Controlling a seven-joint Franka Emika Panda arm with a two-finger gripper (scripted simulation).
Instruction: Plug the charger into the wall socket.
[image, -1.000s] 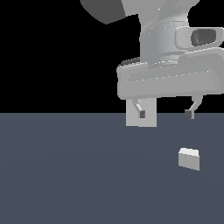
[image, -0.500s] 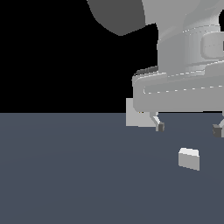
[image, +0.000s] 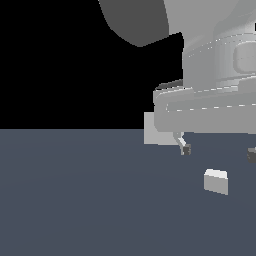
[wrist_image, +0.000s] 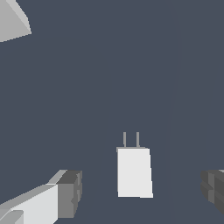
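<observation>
The charger (image: 216, 181) is a small light-grey block with a whiter top, lying on the dark floor. In the wrist view the charger (wrist_image: 134, 172) shows two thin prongs at one end. My gripper (image: 218, 152) hangs just above it, open, with one fingertip (image: 185, 149) on each side and nothing held. In the wrist view the gripper (wrist_image: 142, 192) straddles the block with wide gaps to both dark pads (wrist_image: 70, 193). The wall socket (image: 152, 129) is an upright light-grey plate, mostly hidden behind the hand; a corner of the wall socket (wrist_image: 13, 21) shows in the wrist view.
The dark grey floor (image: 75, 200) stretches across the exterior view's left and front. The arm's bulky hand and wrist (image: 215, 90) fill the upper part of the exterior view's right.
The hand has moved toward the exterior view's right and come lower, ending over the charger and covering most of the socket. The charger has not moved.
</observation>
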